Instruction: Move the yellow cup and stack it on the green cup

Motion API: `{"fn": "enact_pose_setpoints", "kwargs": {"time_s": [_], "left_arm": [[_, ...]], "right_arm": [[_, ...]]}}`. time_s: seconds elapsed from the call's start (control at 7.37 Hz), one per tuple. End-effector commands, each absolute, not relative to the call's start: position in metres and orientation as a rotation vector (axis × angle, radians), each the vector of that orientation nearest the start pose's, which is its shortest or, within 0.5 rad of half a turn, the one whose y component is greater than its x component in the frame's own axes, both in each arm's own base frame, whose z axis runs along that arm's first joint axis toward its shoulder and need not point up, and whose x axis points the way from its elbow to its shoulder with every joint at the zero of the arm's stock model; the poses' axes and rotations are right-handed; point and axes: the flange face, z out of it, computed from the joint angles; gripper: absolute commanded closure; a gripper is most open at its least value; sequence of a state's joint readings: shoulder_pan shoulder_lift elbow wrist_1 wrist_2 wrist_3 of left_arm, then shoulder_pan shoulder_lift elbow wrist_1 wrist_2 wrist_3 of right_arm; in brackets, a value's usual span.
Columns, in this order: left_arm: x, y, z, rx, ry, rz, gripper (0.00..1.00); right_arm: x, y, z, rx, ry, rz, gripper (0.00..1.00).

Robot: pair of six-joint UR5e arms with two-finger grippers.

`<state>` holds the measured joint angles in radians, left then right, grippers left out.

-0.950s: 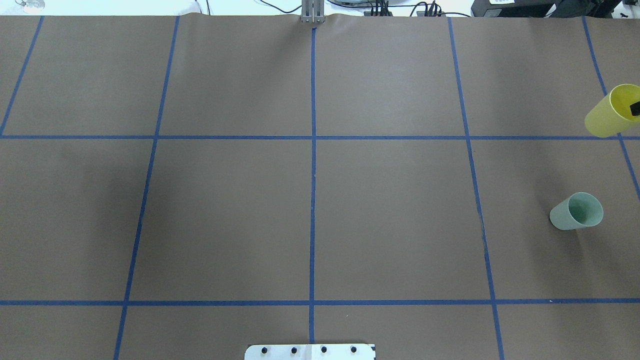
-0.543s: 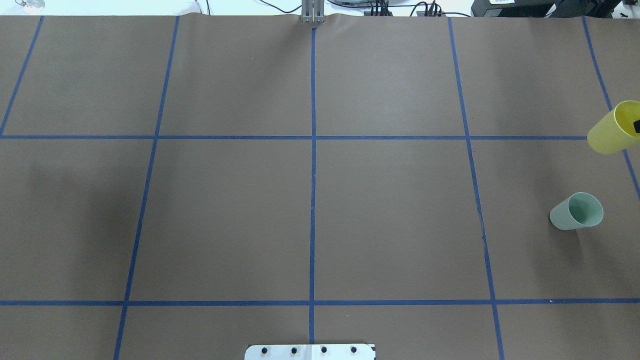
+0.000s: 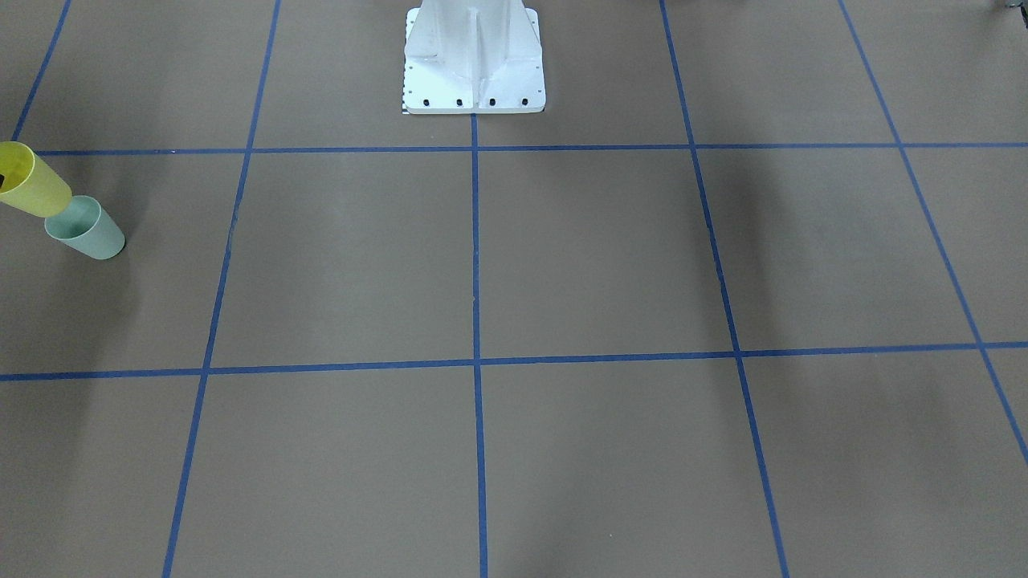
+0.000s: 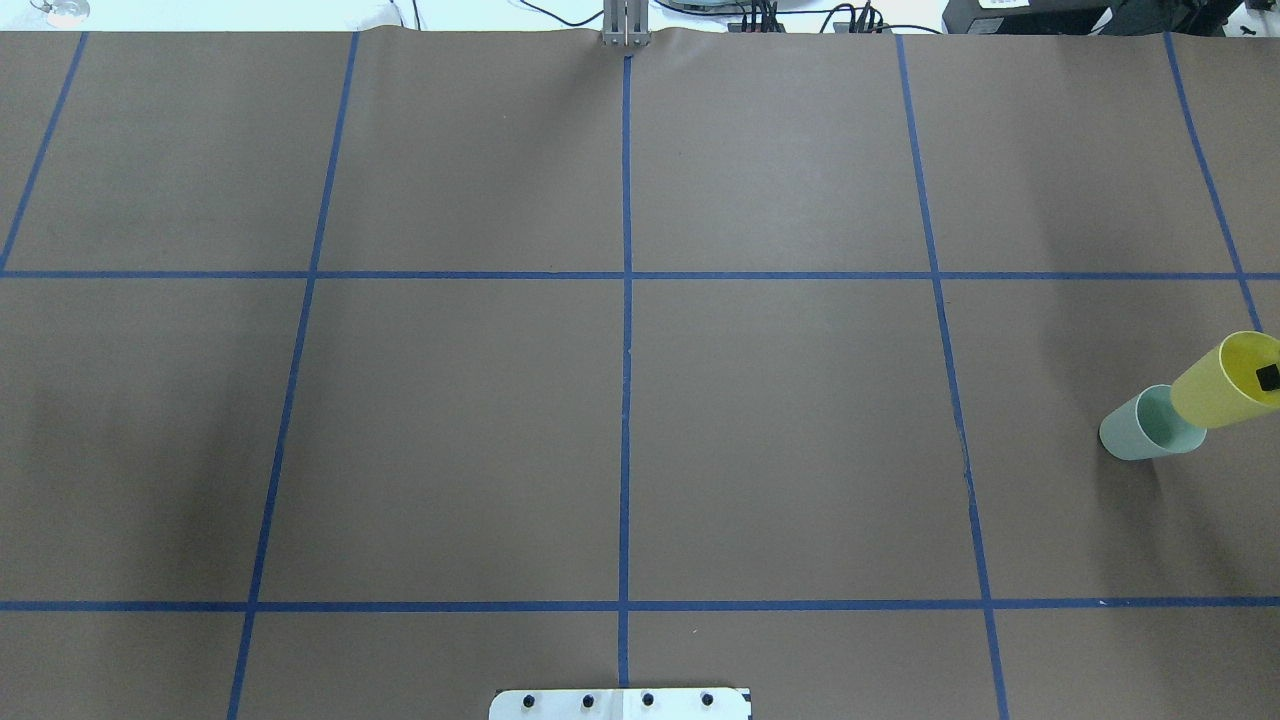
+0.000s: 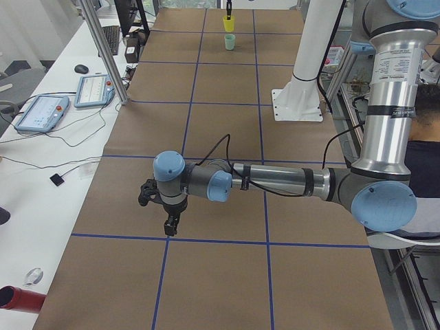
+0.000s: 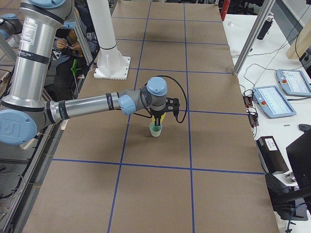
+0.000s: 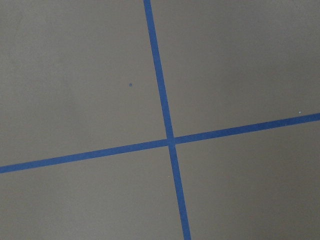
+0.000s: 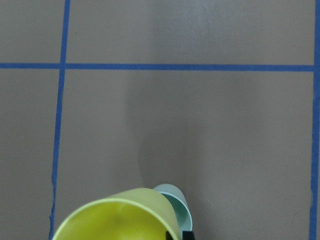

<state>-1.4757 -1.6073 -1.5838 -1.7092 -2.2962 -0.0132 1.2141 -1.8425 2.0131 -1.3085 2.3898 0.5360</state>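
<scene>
The yellow cup [image 4: 1225, 385] hangs upright in the air at the table's far right, just above and overlapping the rim of the green cup [image 4: 1140, 432]. The green cup stands upright on the brown table. My right gripper [image 6: 158, 120] is shut on the yellow cup's wall, with one black finger [image 4: 1268, 377] inside the rim. The right wrist view shows the yellow cup [image 8: 115, 220] close below, with the green cup [image 8: 180, 205] peeking out behind it. My left gripper [image 5: 170, 223] hovers low over a tape crossing far to the left; I cannot tell whether it is open or shut.
The white robot base [image 3: 474, 64] stands at the middle of the near table edge. Blue tape lines [image 4: 625, 350] divide the brown table into squares. Both cups sit close to the table's right end [image 3: 16, 241]. Tablets and cables lie on the side benches [image 5: 41, 113].
The yellow cup, held by my right gripper, has moved toward the robot from the far right square and now sits over the green cup's rim. The green cup has not moved.
</scene>
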Motion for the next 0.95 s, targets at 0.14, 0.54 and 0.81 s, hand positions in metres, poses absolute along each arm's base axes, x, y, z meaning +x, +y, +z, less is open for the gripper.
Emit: {"fn": "enact_pose_setpoints", "kwargs": {"time_s": [0.14, 0.54, 0.81], "left_arm": [[-0.018, -0.517, 0.621, 0.145, 0.734, 0.146, 0.00], [-0.017, -0.517, 0.622, 0.144, 0.735, 0.148, 0.00], [-0.017, -0.517, 0.622, 0.143, 0.735, 0.146, 0.00]], "right_arm": [[-0.089, -0.386, 0.545, 0.010, -0.852, 0.004, 1.00], [-0.100, -0.388, 0.548, 0.002, -0.849, -0.016, 1.00], [-0.105, -0.391, 0.550, -0.002, -0.846, -0.020, 0.99]]}}
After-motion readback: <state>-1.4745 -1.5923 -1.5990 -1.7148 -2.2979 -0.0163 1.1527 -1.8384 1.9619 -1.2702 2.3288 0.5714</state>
